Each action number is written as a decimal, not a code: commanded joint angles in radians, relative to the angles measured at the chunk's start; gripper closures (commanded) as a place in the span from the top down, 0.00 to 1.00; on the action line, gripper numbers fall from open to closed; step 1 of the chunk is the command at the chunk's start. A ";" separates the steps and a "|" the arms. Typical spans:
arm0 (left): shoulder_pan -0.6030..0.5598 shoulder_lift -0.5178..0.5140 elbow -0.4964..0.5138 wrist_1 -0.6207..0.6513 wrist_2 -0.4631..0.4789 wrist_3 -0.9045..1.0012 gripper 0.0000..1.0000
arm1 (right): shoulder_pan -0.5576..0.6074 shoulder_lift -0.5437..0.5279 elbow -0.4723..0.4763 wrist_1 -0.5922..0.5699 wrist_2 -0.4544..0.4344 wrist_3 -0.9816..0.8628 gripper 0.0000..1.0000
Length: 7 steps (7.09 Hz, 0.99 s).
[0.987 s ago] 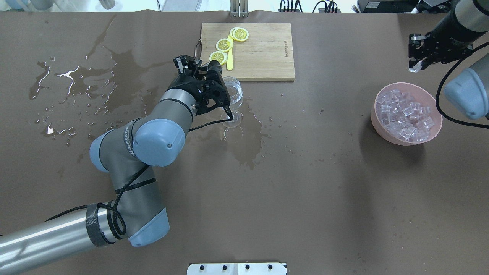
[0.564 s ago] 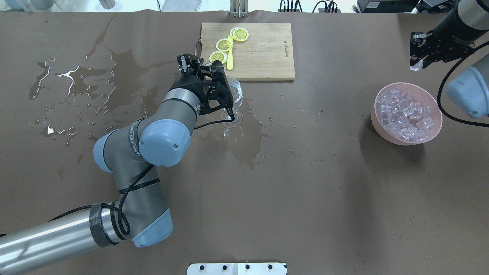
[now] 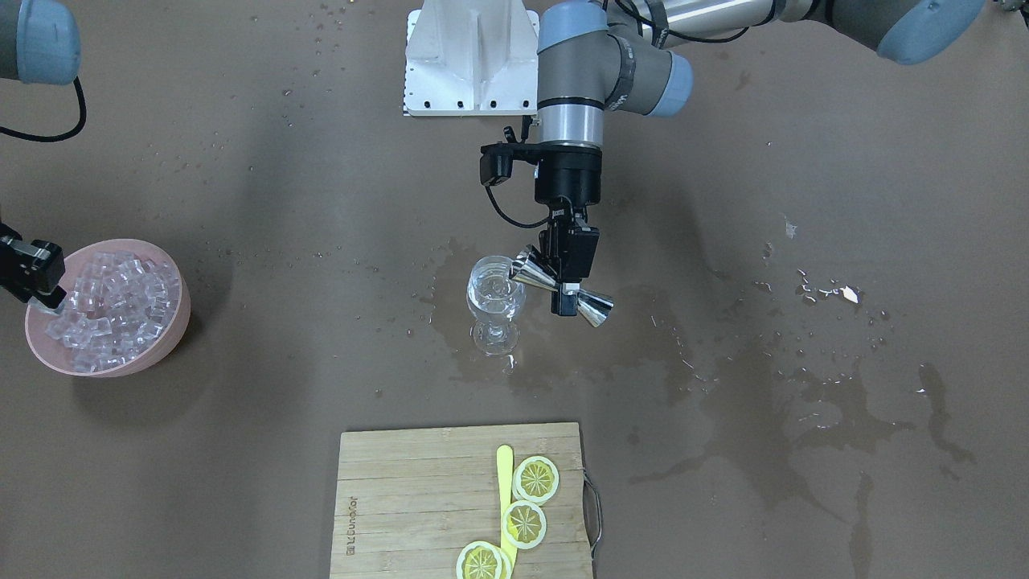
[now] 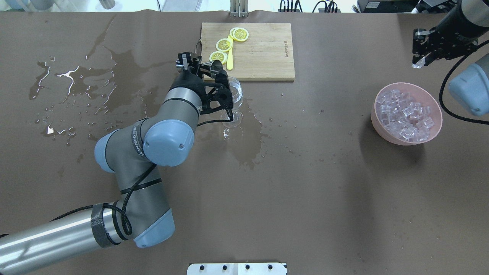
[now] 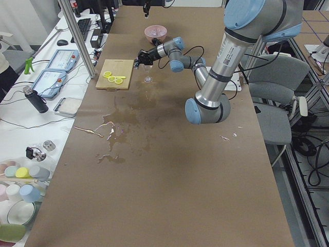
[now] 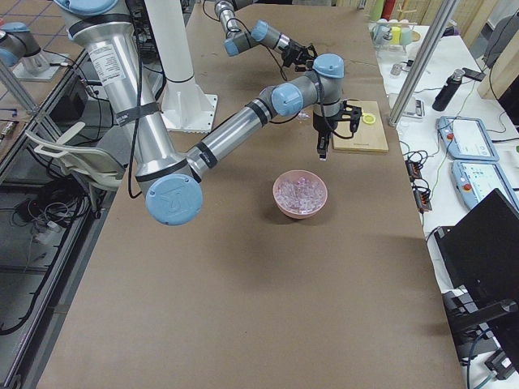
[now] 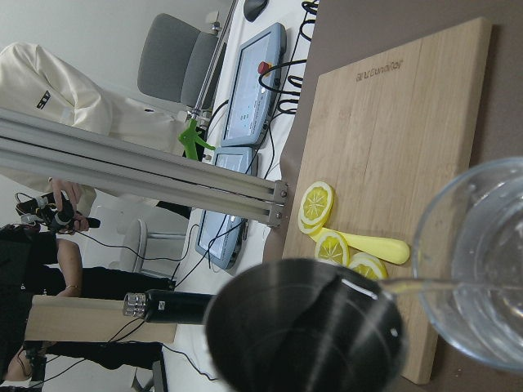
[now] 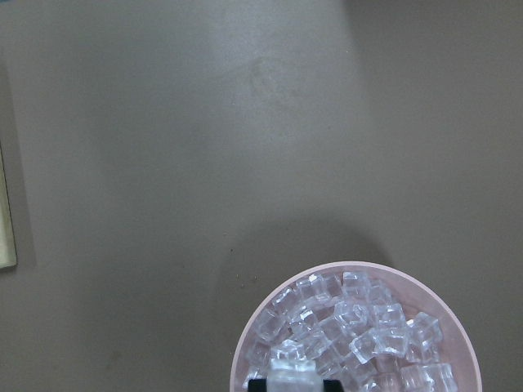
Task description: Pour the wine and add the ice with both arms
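Note:
My left gripper (image 3: 565,283) is shut on a silver double-cone jigger (image 3: 580,302) and holds it tipped sideways at the rim of a clear wine glass (image 3: 494,299). In the left wrist view a thin clear stream (image 7: 409,284) runs from the jigger's dark cup (image 7: 302,327) into the glass (image 7: 482,269), which holds clear wine. My right gripper (image 4: 419,61) is shut on one clear ice cube (image 8: 294,377), raised beyond a pink bowl (image 4: 379,126) full of ice cubes (image 4: 407,112).
A wooden cutting board (image 4: 263,53) with lemon slices (image 4: 224,44) and a yellow stick lies just beyond the glass. Spilled liquid pools around the glass's foot (image 4: 246,139) and across the table's left part (image 4: 72,78). A white stand base (image 3: 470,60) sits by the robot.
The left wrist has turned and tipped the jigger further over the glass, so its silver cone now shows. The right gripper has moved slightly up and away from the bowl with the cube.

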 commanded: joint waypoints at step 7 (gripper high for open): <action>0.029 -0.031 0.017 0.045 0.116 0.199 0.00 | -0.072 0.235 -0.003 -0.223 0.012 0.035 0.15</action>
